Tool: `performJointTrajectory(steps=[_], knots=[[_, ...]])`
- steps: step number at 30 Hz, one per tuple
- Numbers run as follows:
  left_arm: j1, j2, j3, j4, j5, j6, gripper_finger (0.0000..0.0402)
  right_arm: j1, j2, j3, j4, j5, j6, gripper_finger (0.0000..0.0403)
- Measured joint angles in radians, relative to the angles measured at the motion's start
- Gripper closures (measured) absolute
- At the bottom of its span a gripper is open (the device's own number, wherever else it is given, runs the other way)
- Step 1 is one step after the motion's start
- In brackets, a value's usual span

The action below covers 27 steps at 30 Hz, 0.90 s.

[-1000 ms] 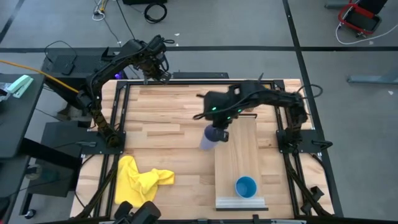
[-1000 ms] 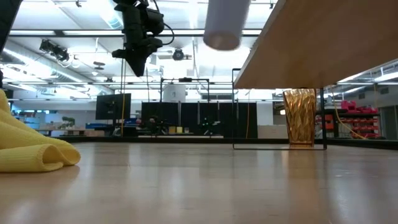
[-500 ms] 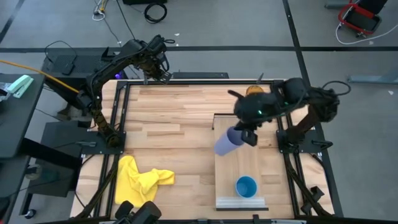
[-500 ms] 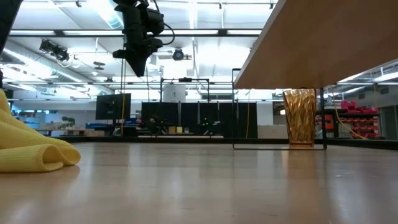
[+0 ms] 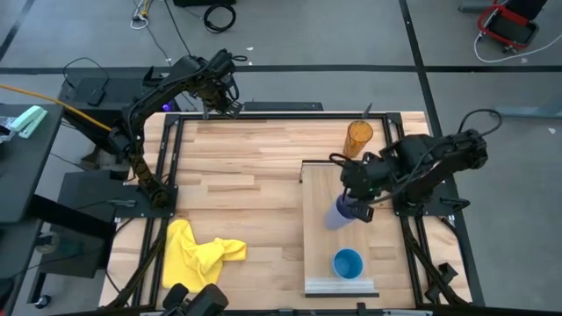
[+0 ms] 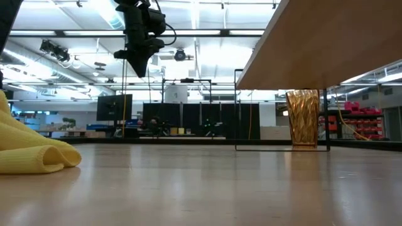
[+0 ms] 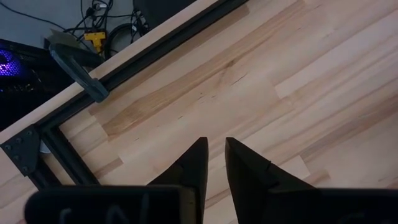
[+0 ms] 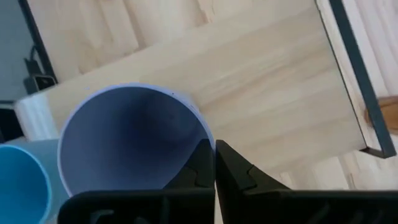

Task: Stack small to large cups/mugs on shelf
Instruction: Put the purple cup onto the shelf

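Note:
My right gripper (image 5: 356,207) is shut on the lavender cup (image 5: 341,213) and holds it tilted over the middle of the pale wooden shelf (image 5: 325,180). The right wrist view looks into the cup's mouth (image 8: 134,140). The blue cup (image 5: 348,263) stands upright on the shelf near its whitish near end. The amber tumbler (image 5: 358,136) stands on the table just past the shelf's far end and also shows in the low view (image 6: 303,118). My left gripper (image 5: 230,105) waits, shut, above the table's far left corner. My right gripper pinches the lavender cup's rim (image 8: 208,144), with one finger (image 8: 200,167) inside the mouth and the other outside the wall. The fingers come from the table's right side, slanting down. The cup is tilted, its base toward the table's left and near side.
A crumpled yellow cloth (image 5: 200,250) lies at the table's near left. Black frame rails (image 5: 171,167) run along the table's edges. In the low view the shelf's underside (image 6: 314,44) stands raised above the tabletop on thin black legs.
My right gripper has carried the lavender cup from over the table left of the shelf toward the table's right and near edges. The cup now hangs over the shelf and has left the low view. The right arm has drawn back toward the right edge.

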Motion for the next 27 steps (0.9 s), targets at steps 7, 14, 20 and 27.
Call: performJointTrajectory(steps=[7, 14, 20, 27], knots=[[0.0, 0.0, 0.0, 0.0, 0.0, 0.001, 0.034, 0.007, 0.0, -0.046, 0.0, 0.0, 0.01, 0.0402], [0.0, 0.0, 0.0, 0.001, 0.0, 0.003, 0.0344, 0.007, -0.003, -0.081, 0.005, -0.016, 0.005, 0.0402], [0.0, 0.0, 0.0, 0.001, 0.0, 0.003, 0.034, 0.007, 0.0, -0.07, -0.001, -0.024, 0.002, 0.0399], [0.0, 0.0, 0.0, 0.001, 0.0, 0.003, 0.0344, 0.007, 0.0, -0.07, -0.002, -0.058, -0.001, 0.0378]])
